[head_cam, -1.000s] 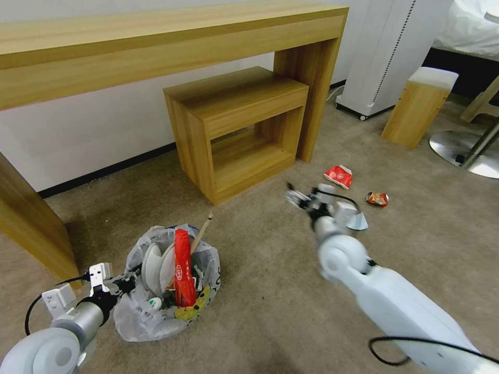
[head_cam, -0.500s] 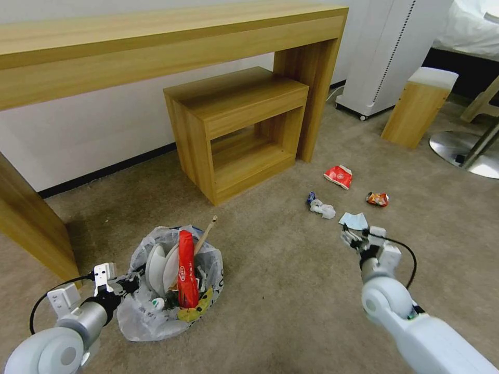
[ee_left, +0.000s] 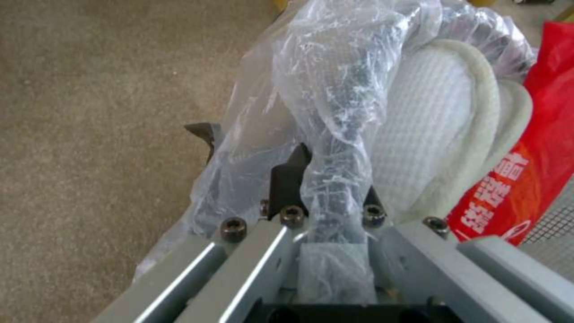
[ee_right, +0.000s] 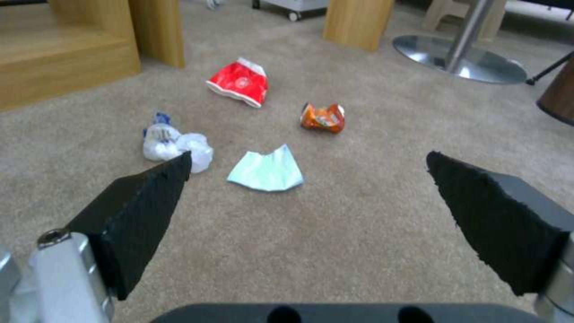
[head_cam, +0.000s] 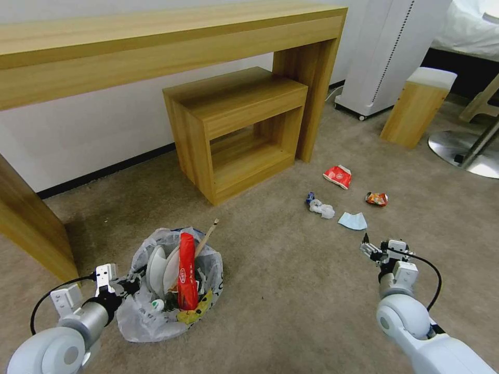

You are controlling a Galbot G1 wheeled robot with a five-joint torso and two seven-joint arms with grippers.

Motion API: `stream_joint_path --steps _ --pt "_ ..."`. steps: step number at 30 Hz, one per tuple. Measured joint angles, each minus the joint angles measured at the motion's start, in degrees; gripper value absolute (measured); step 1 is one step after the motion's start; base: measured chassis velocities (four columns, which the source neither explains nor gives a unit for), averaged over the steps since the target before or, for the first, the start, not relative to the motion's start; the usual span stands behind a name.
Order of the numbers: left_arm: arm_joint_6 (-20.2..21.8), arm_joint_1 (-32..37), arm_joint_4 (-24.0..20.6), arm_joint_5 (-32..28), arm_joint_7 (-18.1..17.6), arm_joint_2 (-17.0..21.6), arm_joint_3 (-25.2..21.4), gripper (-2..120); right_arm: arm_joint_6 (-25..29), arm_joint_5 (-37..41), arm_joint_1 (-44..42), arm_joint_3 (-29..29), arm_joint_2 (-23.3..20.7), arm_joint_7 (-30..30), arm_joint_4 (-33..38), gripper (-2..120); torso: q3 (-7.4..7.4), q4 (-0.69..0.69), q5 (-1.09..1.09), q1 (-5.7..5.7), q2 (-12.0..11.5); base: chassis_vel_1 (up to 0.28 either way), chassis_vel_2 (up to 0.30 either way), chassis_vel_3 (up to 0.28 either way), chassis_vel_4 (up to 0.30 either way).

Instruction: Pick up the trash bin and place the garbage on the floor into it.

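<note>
The trash bin [head_cam: 171, 291], lined with a crinkly clear bag, stands on the beige floor [head_cam: 280, 291] at the near left. It holds white slippers [head_cam: 158, 265], a tall red wrapper [head_cam: 186, 270] and a wooden stick [head_cam: 207, 236]. My left gripper [head_cam: 127, 284] is shut on its bagged rim [ee_left: 350, 134], beside a slipper [ee_left: 430, 148]. Garbage lies further right: crumpled tissue [head_cam: 321, 208], blue mask [head_cam: 352, 221], red wrapper [head_cam: 338, 176] and crushed orange can [head_cam: 377, 198]. My right gripper [head_cam: 369, 248] hangs open just short of the mask [ee_right: 266, 172], nothing between its fingers [ee_right: 150, 211].
A long wooden desk [head_cam: 156, 47] with a low wooden cabinet [head_cam: 236, 130] under it lines the wall. Beyond the litter stand a white appliance [head_cam: 384, 52], a wooden stool [head_cam: 418, 106] and a chair's metal base [head_cam: 462, 150]. A dark brown bin [ee_right: 559, 98] stands far right.
My right arm has drawn back toward me and to the right, from over the tissue to the near side of the mask. The left gripper keeps hold of the bin.
</note>
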Motion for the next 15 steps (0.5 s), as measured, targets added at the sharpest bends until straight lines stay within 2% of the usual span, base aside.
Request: stream_joint_path --steps 9,15 --pt "0.0 0.2 -0.1 0.0 0.1 -0.3 -0.2 1 7.6 -4.5 0.3 -1.1 1.6 -3.1 -3.9 100 0.00 0.00 -0.01 0.00 0.0 0.000 0.000 0.000 0.000" --pt "-0.1 0.4 -0.2 0.0 0.2 -0.4 -0.4 1 8.9 -5.6 0.4 -1.2 1.8 -3.9 -4.6 100 0.00 -0.01 -0.01 0.00 0.0 0.000 0.000 0.000 0.000"
